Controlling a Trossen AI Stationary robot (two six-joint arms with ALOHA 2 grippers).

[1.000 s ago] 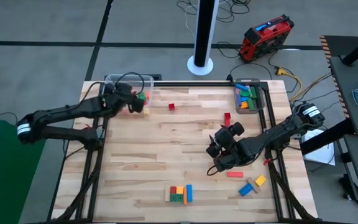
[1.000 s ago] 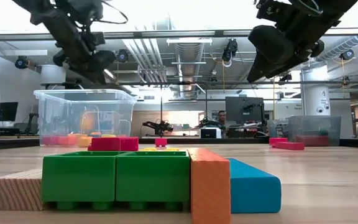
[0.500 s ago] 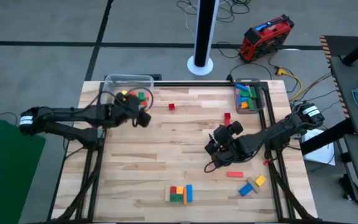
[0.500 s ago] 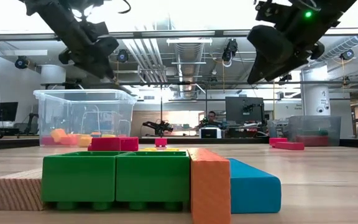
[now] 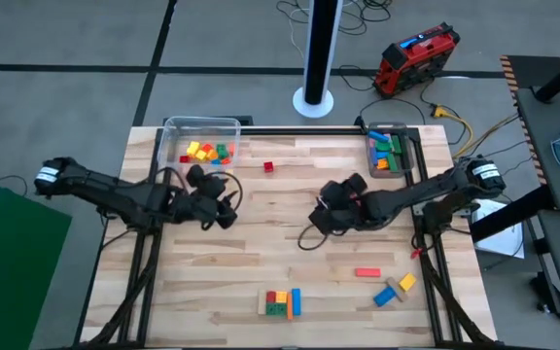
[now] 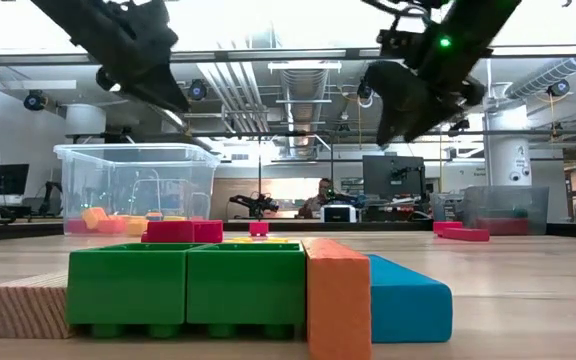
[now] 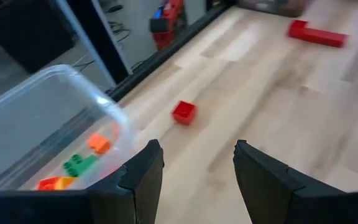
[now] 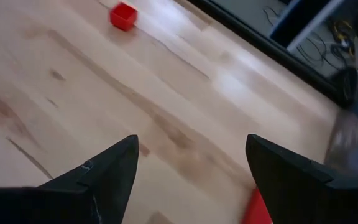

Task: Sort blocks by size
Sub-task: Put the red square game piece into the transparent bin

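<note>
Red cube [image 5: 268, 166] on bare wood, ahead of left gripper [image 5: 224, 212] and well left of right gripper [image 5: 321, 218]; both grippers spread wide, empty. Clear tub [image 5: 168, 133] at left far corner holds small blocks [image 5: 207, 152]. Right tub [image 5: 405, 148] holds longer bars [image 5: 385, 152], count unclear. Red bar [image 8: 258, 209] cut off between right fingers [image 8: 98, 180].

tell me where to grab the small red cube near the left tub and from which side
Take the red cube across two opposite flat sides, coming straight down from above. It sits alone on bare table, apart from the tub, so its sides look free. The left gripper, open and empty, already faces it but the right gripper looks the likelier one.
</note>
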